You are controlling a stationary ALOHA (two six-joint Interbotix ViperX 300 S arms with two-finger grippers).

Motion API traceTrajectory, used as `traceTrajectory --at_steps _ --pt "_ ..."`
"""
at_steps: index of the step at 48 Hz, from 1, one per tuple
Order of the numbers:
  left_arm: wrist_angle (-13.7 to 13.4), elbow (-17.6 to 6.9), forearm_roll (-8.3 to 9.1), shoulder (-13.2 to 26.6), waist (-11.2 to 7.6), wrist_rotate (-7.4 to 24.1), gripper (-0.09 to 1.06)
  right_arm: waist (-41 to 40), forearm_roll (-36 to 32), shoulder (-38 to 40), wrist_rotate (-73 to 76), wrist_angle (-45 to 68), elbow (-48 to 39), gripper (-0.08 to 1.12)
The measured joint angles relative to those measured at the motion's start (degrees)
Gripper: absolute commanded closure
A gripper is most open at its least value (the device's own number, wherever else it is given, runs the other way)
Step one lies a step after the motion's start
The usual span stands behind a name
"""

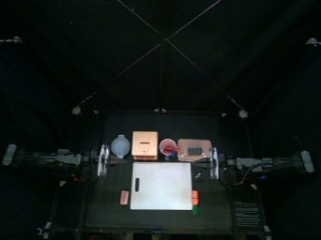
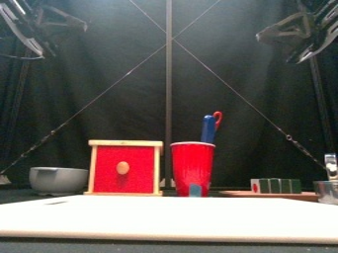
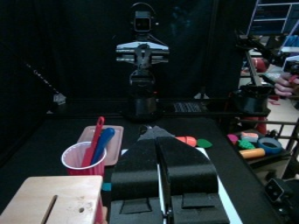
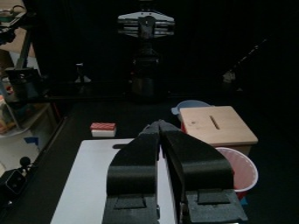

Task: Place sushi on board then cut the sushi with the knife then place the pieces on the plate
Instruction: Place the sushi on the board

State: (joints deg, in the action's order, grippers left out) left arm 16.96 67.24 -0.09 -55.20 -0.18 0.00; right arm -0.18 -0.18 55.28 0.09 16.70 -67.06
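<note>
nearest the front lies the board (image 1: 163, 186), bare, so the first step is not yet done. a reddish toy (image 1: 124, 197) lies just off its left edge, and a red toy (image 1: 194, 197) and a green toy (image 1: 197, 210) just off its right edge; none of these looks to be part of the task

about level with the board's back edge, each arm rests at its own side. the left gripper (image 3: 156, 136) and the right gripper (image 4: 162, 129) both have their jaws pressed together on nothing

behind them runs the back row: the bowl (image 2: 58, 179), the box (image 2: 126, 168), the cup (image 2: 193, 168) with the knives (image 2: 211, 126) standing in it, and at the right end the tray (image 2: 235, 194). the sushi (image 2: 278, 185), a row of dark green blocks, lies on the tray

the step in hand looks to be moving the sushi to the board. the right gripper is the nearer one, so it would likely serve best. it should spread its jaws first, come down over the tray and close across the roll's long sides near the middle. the blocks come apart, so a grip at one end might lift only one piece. a gentle squeeze, a level lift clear of the tray and a set-down at the board's middle would leave room for a knife. the cup stands near the tray, so an approach from above or from the right seems safest, lest the knives be knocked
</note>
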Motion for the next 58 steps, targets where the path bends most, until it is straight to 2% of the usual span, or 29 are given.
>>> traceTrajectory --at_steps 9,18,28,36,44,58 --pt "1.5 1.0 -0.44 4.6 0.18 0.0 1.00 -0.9 0.7 -0.3 0.9 -1.2 -0.9 1.02" --pt "2.6 1.0 -0.44 9.5 0.18 0.3 0.99 -5.4 4.6 -2.2 1.5 -6.4 -0.7 1.01" --pt "5.1 1.0 -0.44 14.2 0.18 0.2 0.99 -13.2 5.2 -5.2 1.1 -18.5 1.8 1.01" --pt "6.6 1.0 -0.18 15.9 0.26 0.3 0.99 -18.6 1.3 -7.6 0.4 -30.8 3.5 0.99" --pt "6.9 1.0 0.09 16.1 0.35 0.3 0.99 -20.1 -3.5 -9.2 0.4 -37.2 4.7 0.80" --pt "6.9 1.0 0.09 16.1 0.44 0.3 0.99 -21.1 -3.7 -11.5 0.5 -38.5 5.8 0.21"
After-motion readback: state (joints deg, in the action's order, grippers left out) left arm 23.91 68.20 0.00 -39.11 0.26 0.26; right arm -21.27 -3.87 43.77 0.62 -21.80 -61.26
